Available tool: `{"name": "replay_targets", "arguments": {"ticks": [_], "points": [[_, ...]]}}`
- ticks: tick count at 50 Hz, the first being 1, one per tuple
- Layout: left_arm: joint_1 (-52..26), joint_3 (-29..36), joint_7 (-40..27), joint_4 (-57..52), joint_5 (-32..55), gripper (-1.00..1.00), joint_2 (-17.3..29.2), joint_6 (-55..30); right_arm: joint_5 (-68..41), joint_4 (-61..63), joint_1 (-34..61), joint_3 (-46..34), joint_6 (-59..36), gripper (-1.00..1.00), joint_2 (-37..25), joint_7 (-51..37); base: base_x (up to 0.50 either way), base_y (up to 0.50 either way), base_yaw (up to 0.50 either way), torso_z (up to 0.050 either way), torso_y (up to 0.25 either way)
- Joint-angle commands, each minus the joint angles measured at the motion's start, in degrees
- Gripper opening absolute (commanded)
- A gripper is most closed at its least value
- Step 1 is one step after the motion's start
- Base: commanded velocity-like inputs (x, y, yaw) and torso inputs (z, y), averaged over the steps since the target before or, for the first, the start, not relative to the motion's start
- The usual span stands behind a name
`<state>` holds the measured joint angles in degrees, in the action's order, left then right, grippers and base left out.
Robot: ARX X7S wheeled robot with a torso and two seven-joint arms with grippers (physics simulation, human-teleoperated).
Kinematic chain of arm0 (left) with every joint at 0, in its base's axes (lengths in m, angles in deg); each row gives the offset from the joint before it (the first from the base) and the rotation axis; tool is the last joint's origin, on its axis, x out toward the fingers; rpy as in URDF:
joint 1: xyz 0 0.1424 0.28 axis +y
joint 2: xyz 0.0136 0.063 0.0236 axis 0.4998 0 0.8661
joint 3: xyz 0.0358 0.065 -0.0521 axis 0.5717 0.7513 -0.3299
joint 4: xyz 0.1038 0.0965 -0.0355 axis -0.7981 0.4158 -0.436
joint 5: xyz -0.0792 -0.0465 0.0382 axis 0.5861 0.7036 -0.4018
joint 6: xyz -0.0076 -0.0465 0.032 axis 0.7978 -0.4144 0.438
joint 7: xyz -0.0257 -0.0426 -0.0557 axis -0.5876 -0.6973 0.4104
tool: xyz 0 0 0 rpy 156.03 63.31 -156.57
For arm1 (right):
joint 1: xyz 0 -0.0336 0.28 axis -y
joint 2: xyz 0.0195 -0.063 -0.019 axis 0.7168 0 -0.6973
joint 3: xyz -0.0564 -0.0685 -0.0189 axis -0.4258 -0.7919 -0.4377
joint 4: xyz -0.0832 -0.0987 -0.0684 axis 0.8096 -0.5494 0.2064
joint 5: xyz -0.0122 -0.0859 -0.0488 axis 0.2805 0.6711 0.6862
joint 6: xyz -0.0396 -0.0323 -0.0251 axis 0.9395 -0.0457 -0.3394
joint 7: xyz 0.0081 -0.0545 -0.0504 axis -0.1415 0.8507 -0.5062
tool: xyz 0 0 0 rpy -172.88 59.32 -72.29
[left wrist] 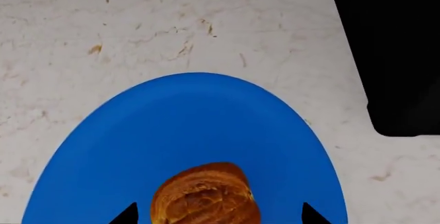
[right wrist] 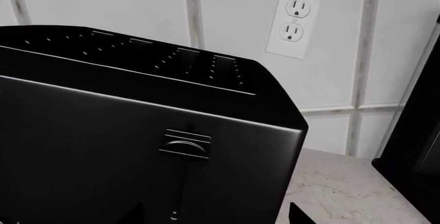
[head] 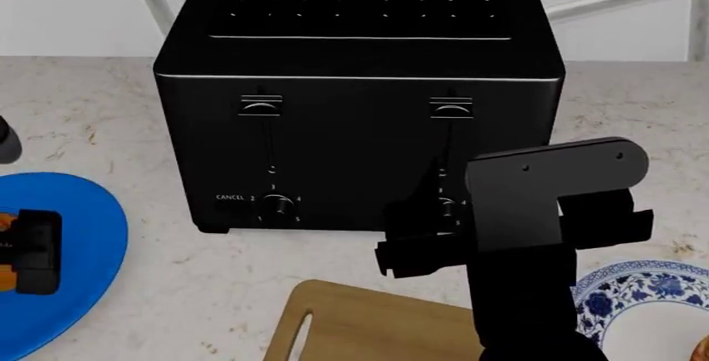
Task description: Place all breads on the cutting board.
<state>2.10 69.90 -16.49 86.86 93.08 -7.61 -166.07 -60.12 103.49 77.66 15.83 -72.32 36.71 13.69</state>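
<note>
One bread (left wrist: 205, 194), a golden-brown ridged chunk, lies on a plain blue plate (left wrist: 185, 126). My left gripper (left wrist: 220, 214) is open, its two dark fingertips (left wrist: 128, 214) standing on either side of the bread without closing on it. In the head view the left gripper (head: 29, 251) hangs over the blue plate (head: 78, 236) at the left edge and hides most of the bread. The light-tan cutting board (head: 366, 328) lies at the bottom centre, partly behind my right arm (head: 532, 236). My right gripper (right wrist: 216, 216) is open and empty, facing the toaster.
A large black toaster (head: 354, 95) fills the middle of the marble counter (head: 166, 278); its corner (left wrist: 392, 54) shows near the blue plate. A blue-and-white patterned plate (head: 620, 290) sits at the lower right. A tiled wall with an outlet (right wrist: 294, 18) stands behind.
</note>
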Motion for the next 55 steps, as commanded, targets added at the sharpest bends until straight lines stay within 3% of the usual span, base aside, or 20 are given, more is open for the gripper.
{"name": "replay_targets", "arguments": {"ticks": [1,34,35,47,52,53,54,55], "points": [[0.6,1.3,2.7,1.2,-3.0,1.00,0.2,1.3,-0.2,-0.1,0.0,-0.1,0.1,1.00,-0.1,-0.2,0.00,0.00,0.00,0.000,0.000],[3.2,4.0,7.6,2.7,-7.1,1.00,0.6,4.2,-0.8,-0.4,0.7,-1.1,0.0,1.00,-0.2,-0.7,0.00,0.00,0.00,0.000,0.000],[3.3,3.8,7.7,2.5,-6.7,-1.00,0.6,4.2,-0.8,-0.4,0.8,-1.2,0.0,1.00,-0.2,-0.8,0.00,0.00,0.00,0.000,0.000],[2.5,1.8,3.2,-1.0,-1.7,-1.00,1.3,3.5,-1.1,-0.1,0.7,-1.2,-0.2,1.00,-0.3,-1.0,0.00,0.00,0.00,0.000,0.000],[-1.0,-1.5,-2.7,-5.2,5.9,-1.00,2.9,3.2,-1.2,0.1,0.8,-1.1,-0.4,1.00,-0.4,-1.1,0.00,0.00,0.00,0.000,0.000],[2.6,-1.9,0.2,-7.9,2.1,-1.00,3.3,5.4,-1.2,0.1,0.8,-1.1,-0.4,1.00,-0.4,-1.1,0.00,0.00,0.00,0.000,0.000],[-1.2,-1.9,-4.9,-7.5,7.1,-1.00,3.7,4.1,-1.3,0.0,0.7,-1.1,-0.2,1.00,-0.4,-1.1,0.00,0.00,0.00,0.000,0.000],[-2.8,-1.9,-5.8,-9.1,8.7,-1.00,3.9,3.3,-1.1,-0.4,0.4,-1.2,0.3,1.00,-0.4,-1.1,0.00,0.00,0.00,0.000,0.010]]}}
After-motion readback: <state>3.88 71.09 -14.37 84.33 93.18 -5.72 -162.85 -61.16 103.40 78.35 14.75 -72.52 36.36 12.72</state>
